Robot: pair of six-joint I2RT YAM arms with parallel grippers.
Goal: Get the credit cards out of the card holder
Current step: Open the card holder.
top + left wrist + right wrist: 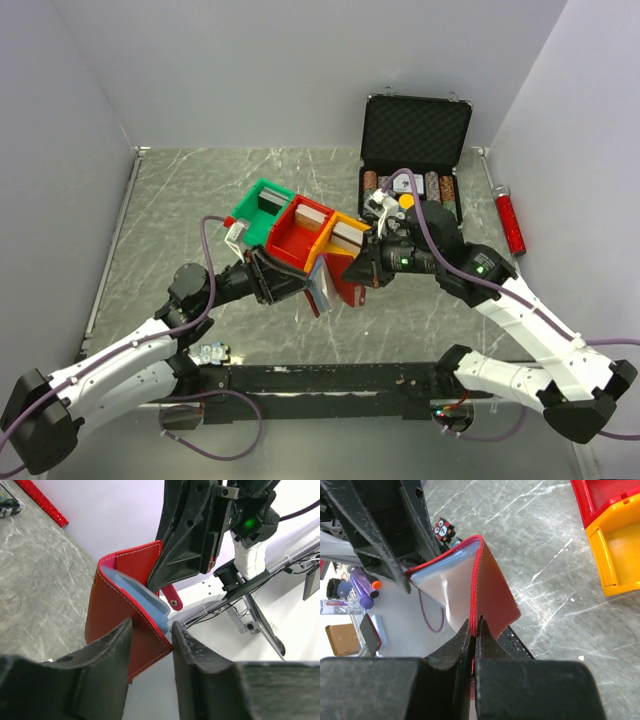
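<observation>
The dark-red card holder (345, 283) (117, 615) (495, 592) hangs open in the air between the two arms. My right gripper (364, 270) (476, 624) is shut on the edge of one flap. The pale blue plastic sleeves hang inside the other flap. My left gripper (303, 287) (152, 626) is open, with that flap's corner and the sleeves' end between its fingers. One finger (192, 650) touches the corner. The red strap tab (172, 597) hangs behind.
A green bin (262, 205), a red bin (298, 238) and a yellow bin (347, 238) stand just behind the grippers. An open black chip case (415, 140) is at the back right, with a red glittery tube (510, 222) beside it. A small patterned object (212, 353) lies near the left base.
</observation>
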